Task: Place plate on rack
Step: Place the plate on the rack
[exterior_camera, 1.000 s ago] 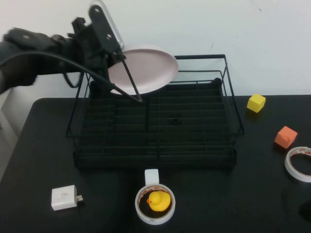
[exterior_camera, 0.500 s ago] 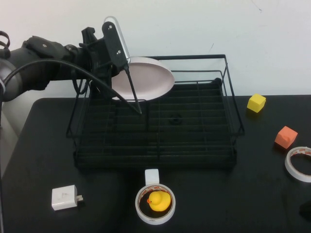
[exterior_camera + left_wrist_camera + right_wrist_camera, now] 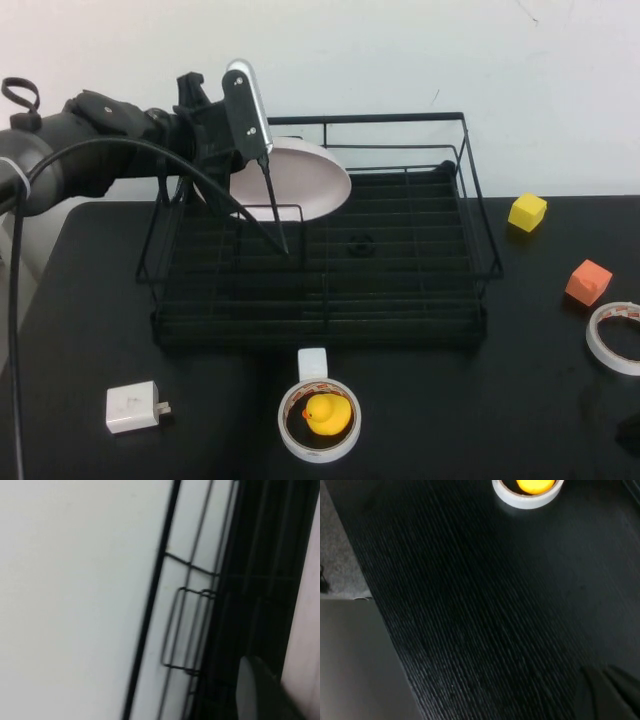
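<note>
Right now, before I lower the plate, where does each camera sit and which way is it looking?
High view: raised on the robot's side, angled down at the table; shows the left arm, left gripper shut on the plate over the rack.
Left wrist view: on the left arm, facing the wall and rack wires; the plate's edge shows.
Right wrist view: on the parked right arm, facing the table; right gripper shows in a corner.
Shared: the duck in its tape roll appears in the high and right wrist views.

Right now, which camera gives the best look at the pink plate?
The high view: the pink plate shows tilted over the black wire rack, held at the left gripper. The left wrist view catches only an edge; the right wrist view shows none.
</note>
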Robot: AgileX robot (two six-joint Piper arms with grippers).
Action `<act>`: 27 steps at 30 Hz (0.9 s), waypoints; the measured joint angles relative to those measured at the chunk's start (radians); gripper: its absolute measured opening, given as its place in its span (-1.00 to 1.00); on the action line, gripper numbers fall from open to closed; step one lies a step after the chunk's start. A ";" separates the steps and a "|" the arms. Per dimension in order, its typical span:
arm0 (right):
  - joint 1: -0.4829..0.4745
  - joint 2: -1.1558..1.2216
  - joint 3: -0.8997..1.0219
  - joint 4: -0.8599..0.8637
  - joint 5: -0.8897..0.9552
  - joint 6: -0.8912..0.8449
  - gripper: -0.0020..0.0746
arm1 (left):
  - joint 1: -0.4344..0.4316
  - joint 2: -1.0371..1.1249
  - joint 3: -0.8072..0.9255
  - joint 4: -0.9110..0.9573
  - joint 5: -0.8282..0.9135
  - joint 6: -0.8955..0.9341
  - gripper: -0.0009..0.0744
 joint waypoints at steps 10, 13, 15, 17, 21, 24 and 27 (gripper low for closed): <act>0.000 0.000 0.000 0.005 -0.008 0.000 -0.93 | -0.002 -0.089 -0.020 -0.100 -0.096 0.056 -0.73; 0.000 0.000 0.000 0.011 -0.008 0.000 -0.93 | -0.002 -0.093 -0.020 -0.110 -0.104 0.060 -0.73; 0.000 0.000 0.000 0.016 -0.008 0.000 -0.93 | -0.002 -0.091 -0.020 -0.110 -0.095 0.060 -0.73; 0.000 0.000 0.000 0.019 -0.008 0.000 -0.93 | -0.002 -0.091 -0.020 -0.110 -0.066 0.049 -0.73; 0.000 0.000 0.000 0.019 -0.001 0.000 -0.93 | -0.002 -0.091 -0.020 -0.110 0.012 0.012 -0.73; 0.000 0.000 0.000 0.019 0.003 0.000 -0.93 | -0.002 -0.091 -0.020 -0.107 0.035 -0.021 -0.73; 0.000 0.000 0.000 0.022 0.003 0.000 -0.93 | -0.002 -0.091 -0.020 -0.055 0.039 -0.075 -0.73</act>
